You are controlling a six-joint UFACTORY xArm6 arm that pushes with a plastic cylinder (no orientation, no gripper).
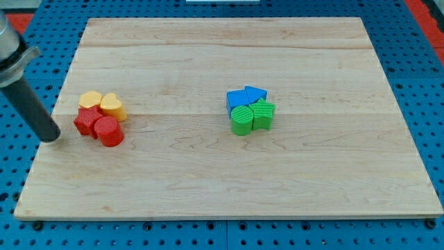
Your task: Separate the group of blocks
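Two clusters well apart, my tip (pixel 51 137) beside red star block (pixel 86 121) (left edge).

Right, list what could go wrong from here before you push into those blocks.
1. My tip sits just to the view's left of the red star, red cylinder, yellow heart and yellow block. They touch, so a push may move the cluster whole.
2. That cluster lies near the wooden board's left edge; a stray shove could tip a block off.
3. The blue and green group stays packed.
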